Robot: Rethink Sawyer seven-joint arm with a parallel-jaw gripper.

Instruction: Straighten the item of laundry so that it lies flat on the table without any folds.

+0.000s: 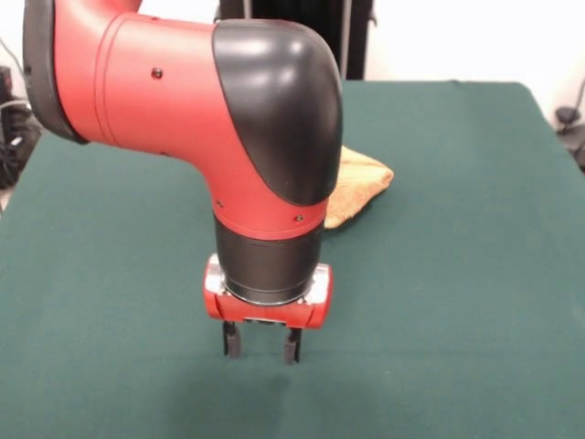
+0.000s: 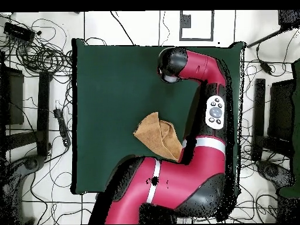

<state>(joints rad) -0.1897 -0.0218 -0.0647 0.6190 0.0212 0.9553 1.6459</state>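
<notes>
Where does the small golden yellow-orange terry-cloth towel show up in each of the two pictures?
Front view: the small golden yellow-orange terry-cloth towel peeks out right of centre, folded, mostly hidden behind the red and black arm.
Overhead view: it lies folded just below the middle, its right end under the arm.
Shared landmark: the dark green felt-like table, on which the towel rests in both views, with the open gripper hanging away from it.

We log this as a robotics lab: a red and black robot arm [image 2: 202, 126] over a green felt-topped table [image 2: 111, 76], loose black cables [image 2: 41, 55] strewn across the pale floor [image 2: 35, 199], dark equipment stands [image 2: 275, 117] alongside.
</notes>
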